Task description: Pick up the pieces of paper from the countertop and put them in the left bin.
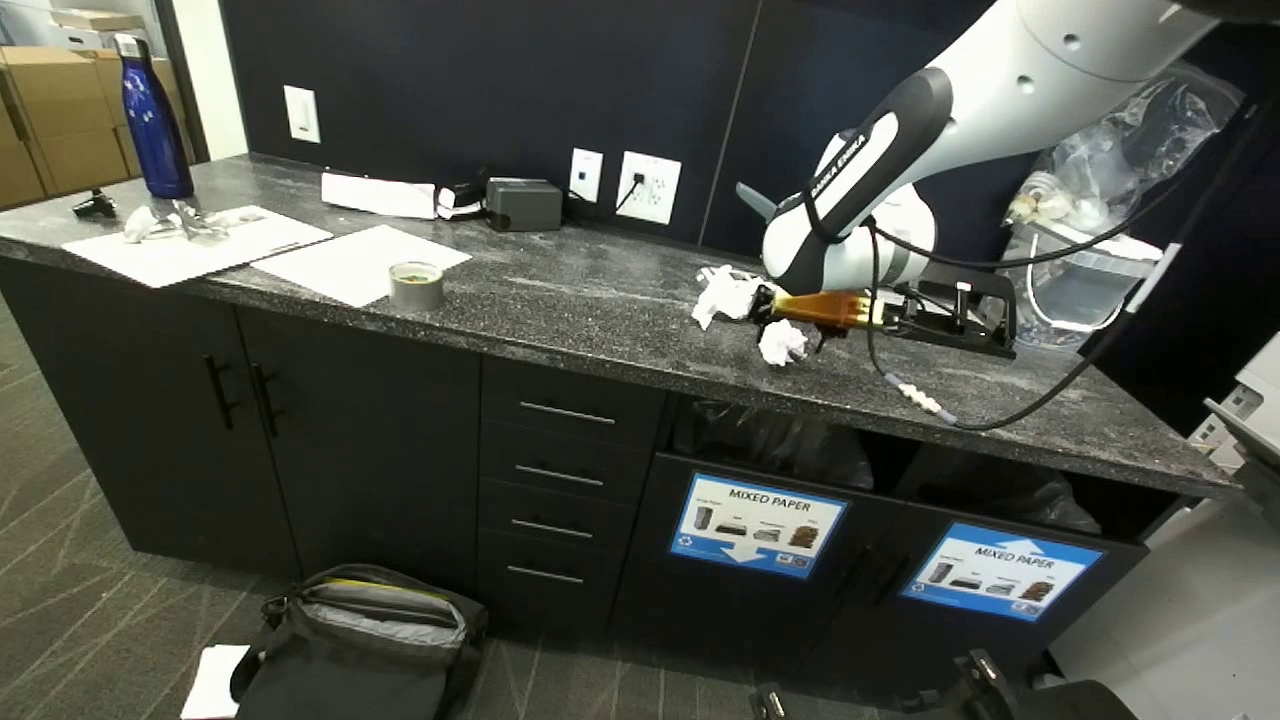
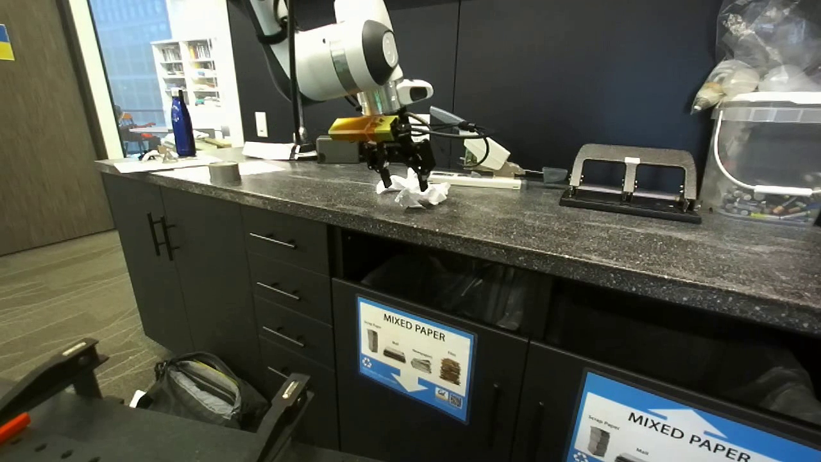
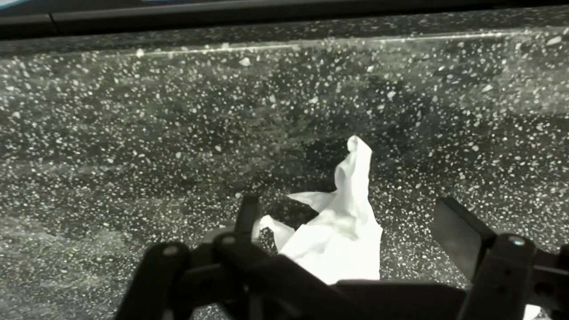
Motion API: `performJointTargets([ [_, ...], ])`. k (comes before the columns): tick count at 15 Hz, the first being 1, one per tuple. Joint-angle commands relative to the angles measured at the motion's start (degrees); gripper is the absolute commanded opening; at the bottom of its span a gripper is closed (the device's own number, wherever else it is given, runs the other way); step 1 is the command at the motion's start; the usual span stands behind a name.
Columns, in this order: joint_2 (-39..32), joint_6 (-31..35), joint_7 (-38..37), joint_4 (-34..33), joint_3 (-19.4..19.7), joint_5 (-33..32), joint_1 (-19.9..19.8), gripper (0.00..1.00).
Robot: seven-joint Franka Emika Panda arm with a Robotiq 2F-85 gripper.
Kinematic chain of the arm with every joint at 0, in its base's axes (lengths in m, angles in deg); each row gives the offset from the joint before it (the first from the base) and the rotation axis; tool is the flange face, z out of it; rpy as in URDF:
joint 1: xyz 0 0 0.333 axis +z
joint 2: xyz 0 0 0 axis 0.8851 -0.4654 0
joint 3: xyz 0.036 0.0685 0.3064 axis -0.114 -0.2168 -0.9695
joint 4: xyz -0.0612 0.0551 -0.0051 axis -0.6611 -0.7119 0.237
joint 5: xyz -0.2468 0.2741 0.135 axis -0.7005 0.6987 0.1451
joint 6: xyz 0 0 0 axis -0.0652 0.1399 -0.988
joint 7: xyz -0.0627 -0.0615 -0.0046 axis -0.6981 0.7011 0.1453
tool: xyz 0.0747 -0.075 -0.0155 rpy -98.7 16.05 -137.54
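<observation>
Two crumpled white pieces of paper, a larger piece point(image 1: 724, 297) and a smaller piece point(image 1: 781, 343), lie on the dark speckled countertop point(image 1: 560, 310). My gripper point(image 2: 405, 184) points down at them, its fingertips low over the slab. From the wrist, a torn piece of paper point(image 3: 342, 240) shows between the widely parted fingers of the gripper point(image 3: 355, 218). A strip of slab separates it from the right finger point(image 3: 460, 235); its left tip comes up to the left finger, contact unclear. Its lower part is hidden by the gripper. The left bin point(image 2: 397, 433) is below, under a dark slot.
The right bin point(image 1: 930, 640) adjoins it. A hole punch point(image 2: 632, 186) and a clear bucket point(image 2: 770, 154) stand along the counter. Farther left are a tape roll point(image 1: 416, 287), flat white sheets point(image 1: 350, 265), a pale crumpled thing point(image 1: 150, 224) and a blue bottle point(image 1: 155, 130).
</observation>
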Motion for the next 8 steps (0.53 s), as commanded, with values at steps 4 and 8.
performJointTargets([
  [4, -7.9, -1.9, -1.7, -10.5, 0.1, -2.4, -0.7, 1.0],
  [8, -10.3, -0.7, -1.9, -13.0, 2.7, -4.9, 0.0, 0.58],
])
